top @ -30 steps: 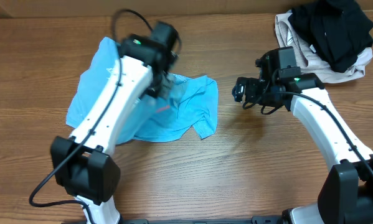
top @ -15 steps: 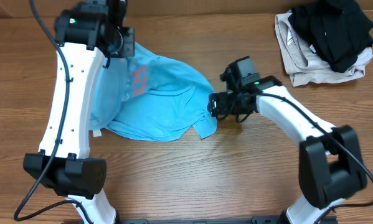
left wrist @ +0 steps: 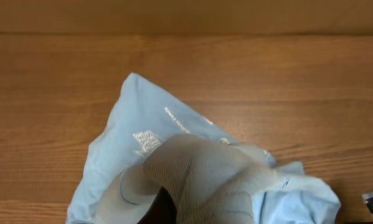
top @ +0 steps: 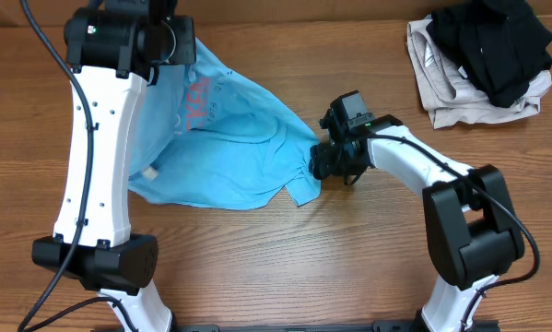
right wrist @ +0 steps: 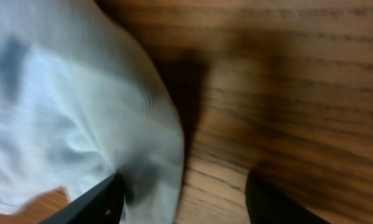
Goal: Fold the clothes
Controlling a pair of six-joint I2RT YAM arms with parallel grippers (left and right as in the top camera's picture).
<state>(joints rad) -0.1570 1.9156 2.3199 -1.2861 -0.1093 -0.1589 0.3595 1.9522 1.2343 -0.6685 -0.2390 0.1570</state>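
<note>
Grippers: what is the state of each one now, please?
Left gripper: shut on the blue T-shirt, one end held up.
Right gripper: open, fingers apart at the shirt's edge.

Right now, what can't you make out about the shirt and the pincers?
Left pincer: grip hidden overhead by its own housing; in the left wrist view the bunched T-shirt covers it.
Pink lettering: creased, too small to read overhead.
Right pincer: all but the fingertips cut off by the right wrist view's bottom edge.

Bright, even overhead light; the right wrist view is blurred, T-shirt [right wrist: 61, 93] washed pale left of the right gripper [right wrist: 185, 202], shadow ahead.
</note>
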